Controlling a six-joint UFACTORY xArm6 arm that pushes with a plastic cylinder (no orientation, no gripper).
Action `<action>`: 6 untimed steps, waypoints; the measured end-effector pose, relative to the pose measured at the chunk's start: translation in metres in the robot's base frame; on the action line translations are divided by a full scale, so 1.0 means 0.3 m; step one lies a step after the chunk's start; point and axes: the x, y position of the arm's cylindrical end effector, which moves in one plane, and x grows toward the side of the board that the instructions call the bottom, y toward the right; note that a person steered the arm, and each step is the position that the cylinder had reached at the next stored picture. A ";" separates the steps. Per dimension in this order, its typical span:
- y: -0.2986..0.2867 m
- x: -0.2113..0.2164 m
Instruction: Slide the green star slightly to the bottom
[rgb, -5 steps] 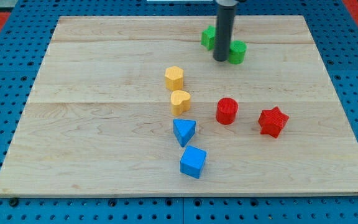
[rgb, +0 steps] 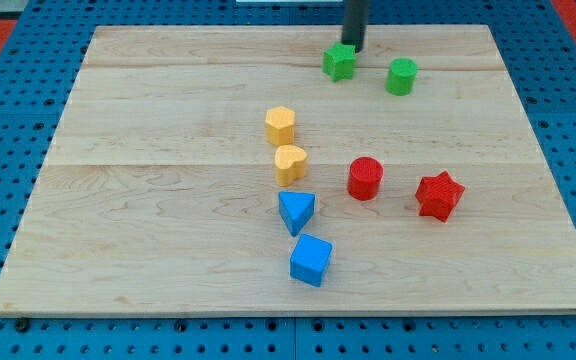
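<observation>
The green star [rgb: 340, 62] lies near the view's top edge of the wooden board [rgb: 148, 250], right of centre. My tip [rgb: 353, 47] stands just above and slightly right of the star, touching or nearly touching its upper edge. A green cylinder [rgb: 401, 76] sits to the star's right, apart from it.
A yellow hexagon [rgb: 280, 125] and a yellow heart [rgb: 290, 163] sit mid-board. A red cylinder [rgb: 365, 178] and a red star [rgb: 439, 195] lie to their right. A blue triangle [rgb: 296, 211] and a blue cube [rgb: 311, 259] lie below the heart.
My tip moved from between the star and the green cylinder up toward the view's top, now behind the star. The green cylinder sits a little further right than before.
</observation>
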 end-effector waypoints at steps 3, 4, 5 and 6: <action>0.033 0.087; 0.012 0.102; 0.023 0.134; 0.164 0.298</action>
